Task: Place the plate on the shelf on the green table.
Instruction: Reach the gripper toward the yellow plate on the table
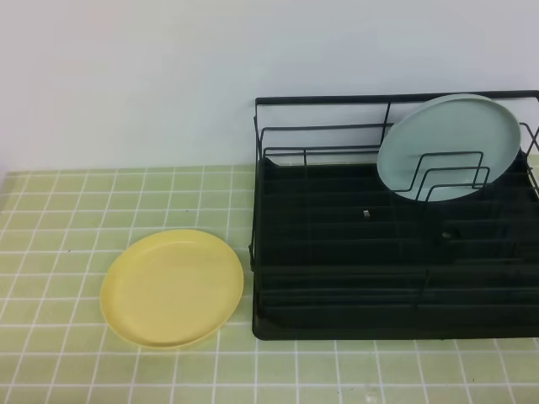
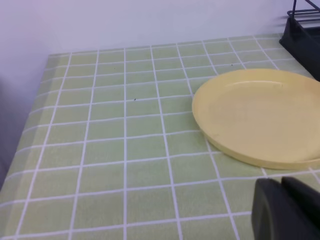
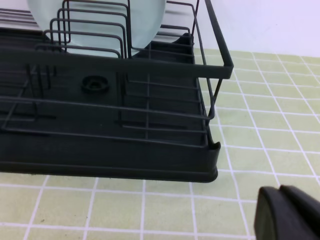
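A pale yellow plate (image 1: 172, 288) lies flat on the green tiled desk (image 1: 67, 210), just left of the black wire dish rack (image 1: 337, 278), which holds a blue-green plate (image 1: 449, 145) upright. The left hand (image 2: 287, 210) sits nearest, the yellow plate just beyond it. Both it and the right hand (image 3: 287, 212) are closed and hold nothing

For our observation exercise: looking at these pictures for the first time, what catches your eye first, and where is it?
The pale yellow plate lies flat on the green table, just left of the black shelf. In the shelf's back right part, a blue-green plate stands tilted among the wire dividers.
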Motion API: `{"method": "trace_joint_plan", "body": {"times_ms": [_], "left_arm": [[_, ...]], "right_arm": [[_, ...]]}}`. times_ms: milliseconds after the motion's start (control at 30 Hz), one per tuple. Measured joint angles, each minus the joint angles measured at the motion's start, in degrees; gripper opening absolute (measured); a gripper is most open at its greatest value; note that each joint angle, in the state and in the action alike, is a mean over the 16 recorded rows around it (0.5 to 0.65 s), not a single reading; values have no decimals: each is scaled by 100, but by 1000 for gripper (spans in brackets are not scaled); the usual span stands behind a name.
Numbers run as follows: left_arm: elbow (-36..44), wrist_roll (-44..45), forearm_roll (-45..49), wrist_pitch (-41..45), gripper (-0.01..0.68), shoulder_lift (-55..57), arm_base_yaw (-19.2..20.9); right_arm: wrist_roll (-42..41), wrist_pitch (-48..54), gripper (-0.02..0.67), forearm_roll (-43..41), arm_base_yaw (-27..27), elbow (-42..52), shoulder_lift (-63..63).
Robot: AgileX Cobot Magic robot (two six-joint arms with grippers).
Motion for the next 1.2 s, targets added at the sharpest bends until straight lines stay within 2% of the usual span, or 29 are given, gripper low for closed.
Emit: {"method": "trace_joint_plan", "body": {"times_ms": [300, 500, 700, 1000, 1200], "left_arm": [[0, -3, 0, -66, 0, 0, 0], [0, -6, 0, -600, 0, 0, 0], [0, -10, 0, -1873, 0, 0, 0], [0, -10, -7, -4163, 0, 0, 0], [0, -13, -18, -5045, 0, 0, 0]], "right_arm": [[0, 0, -2, -23, 0, 0, 0], [0, -136, -3, -104, 0, 0, 0], [0, -899, -3, -188, 0, 0, 0], [-18, -3059, -3, -240, 0, 1, 0], [11, -4245, -3, -243, 0, 2, 0]]}}
